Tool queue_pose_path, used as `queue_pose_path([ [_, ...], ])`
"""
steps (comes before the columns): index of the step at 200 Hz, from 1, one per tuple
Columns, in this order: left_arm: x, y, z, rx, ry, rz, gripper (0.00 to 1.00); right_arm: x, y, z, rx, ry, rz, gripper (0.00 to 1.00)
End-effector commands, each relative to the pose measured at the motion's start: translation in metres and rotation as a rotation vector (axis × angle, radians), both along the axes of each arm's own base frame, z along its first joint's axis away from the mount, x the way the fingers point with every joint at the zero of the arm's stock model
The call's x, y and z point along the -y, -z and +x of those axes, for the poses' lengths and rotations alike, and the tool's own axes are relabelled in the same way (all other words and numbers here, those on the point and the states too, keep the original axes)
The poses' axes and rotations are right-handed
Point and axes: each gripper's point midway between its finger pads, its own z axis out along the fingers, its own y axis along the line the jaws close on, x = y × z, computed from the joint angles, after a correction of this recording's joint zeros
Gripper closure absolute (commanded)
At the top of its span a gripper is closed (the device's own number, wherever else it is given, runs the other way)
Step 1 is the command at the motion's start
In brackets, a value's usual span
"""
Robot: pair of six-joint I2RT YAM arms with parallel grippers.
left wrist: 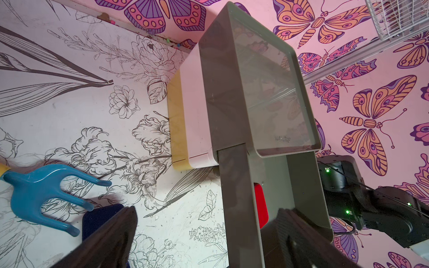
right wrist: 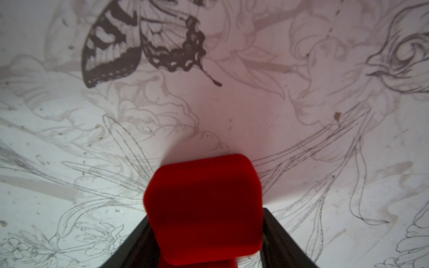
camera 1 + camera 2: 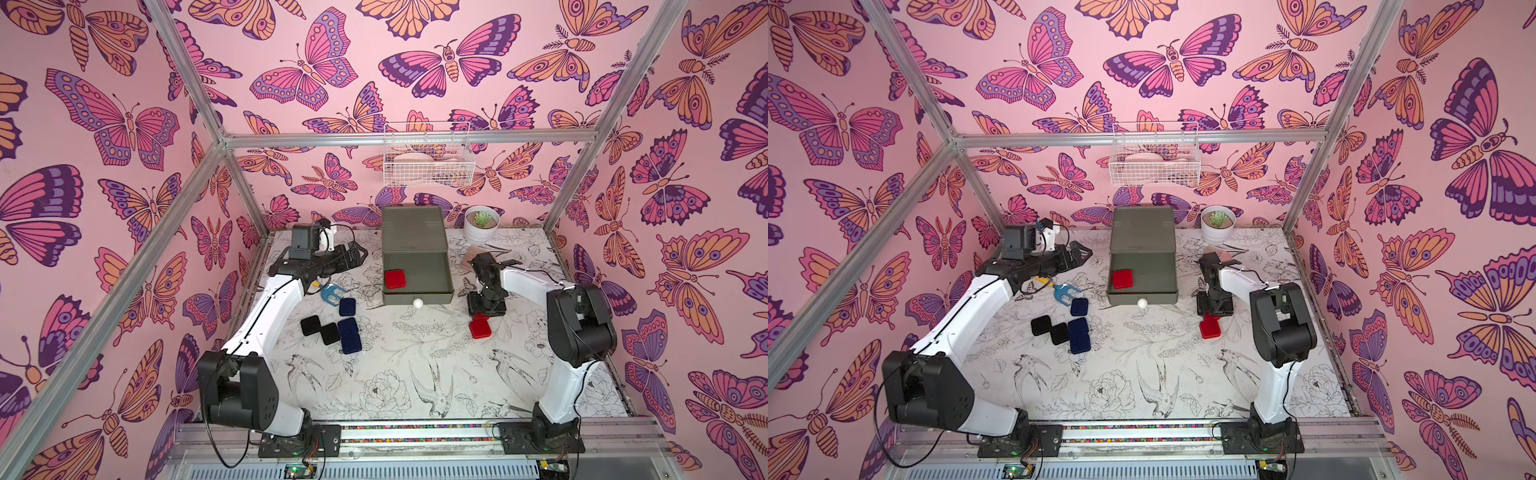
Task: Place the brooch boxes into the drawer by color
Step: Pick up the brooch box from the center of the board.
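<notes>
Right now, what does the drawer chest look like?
The chest stands at the back of the table, beside a white plant pot. It looks plastic: olive top tier, white middle, yellow bottom. The top drawer is pulled out, with one red box lying flat inside and a white ball knob in front.

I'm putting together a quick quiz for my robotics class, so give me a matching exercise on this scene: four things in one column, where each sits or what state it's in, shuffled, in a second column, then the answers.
Things:
1. wire basket
2. succulent pot
3. blue fork
4. olive-green drawer

Places or states:
A. lying on the table beside a navy brooch box
B. pulled open, one red brooch box inside
C. hanging on the back wall
D. standing at the back of the table, beside the chest

Pairs: 1-C, 2-D, 3-A, 4-B.
</notes>
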Motion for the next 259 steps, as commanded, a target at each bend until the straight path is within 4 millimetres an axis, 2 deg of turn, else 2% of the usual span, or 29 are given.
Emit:
queue_pose_path([
  [1, 0.002, -0.007, -0.003, 0.01, 0.023, -0.001, 0.0, 0.002, -0.014, 0.009, 0.026, 0.004, -0.002, 0.48],
  [31, 0.002, -0.006, -0.003, 0.01, 0.024, 0.004, 0.0, 0.006, -0.053, 0.02, 0.109, 0.014, -0.022, 0.48],
  [79, 0.001, -0.005, -0.002, 0.008, 0.021, 0.007, 0.0, 0.009, -0.142, 0.041, 0.339, 0.04, -0.006, 0.48],
  [117, 0.001, -0.002, -0.002, 0.002, 0.021, 0.008, 0.0, -0.018, -0.219, 0.048, 0.552, -0.041, 0.052, 0.48],
  [128, 0.002, -0.004, -0.002, 0.007, 0.021, 0.008, 0.0, -0.033, -0.234, 0.049, 0.606, -0.077, 0.078, 0.48],
  [130, 0.002, -0.004, -0.002, 0.007, 0.021, 0.008, 0.0, -0.035, -0.246, 0.046, 0.636, -0.083, 0.093, 0.48],
  [133, 0.001, -0.005, -0.002, 0.009, 0.021, 0.008, 0.0, -0.038, -0.253, 0.044, 0.656, -0.095, 0.105, 0.47],
  [143, 0.001, -0.006, -0.002, 0.011, 0.019, 0.009, 0.0, -0.056, -0.266, 0.04, 0.686, -0.149, 0.155, 0.47],
  [166, 0.001, -0.003, 0.0, 0.003, 0.015, 0.01, 0.0, -0.088, -0.276, 0.028, 0.659, -0.252, 0.207, 0.48],
  [168, 0.001, -0.003, 0.0, 0.003, 0.015, 0.01, 0.0, -0.093, -0.266, 0.03, 0.633, -0.262, 0.199, 0.48],
  [171, 0.002, -0.003, -0.001, 0.002, 0.017, 0.009, 0.0, -0.098, -0.263, 0.03, 0.618, -0.277, 0.2, 0.48],
  [210, 0.004, 0.0, -0.003, -0.002, 0.023, 0.014, 0.0, -0.158, -0.252, 0.009, 0.555, -0.417, 0.282, 0.48],
  [232, 0.004, 0.001, -0.003, -0.002, 0.026, 0.018, 0.0, -0.175, -0.233, 0.007, 0.48, -0.413, 0.304, 0.49],
  [259, 0.004, 0.001, -0.005, 0.001, 0.027, 0.022, 0.0, -0.189, -0.222, 0.006, 0.431, -0.399, 0.318, 0.49],
])
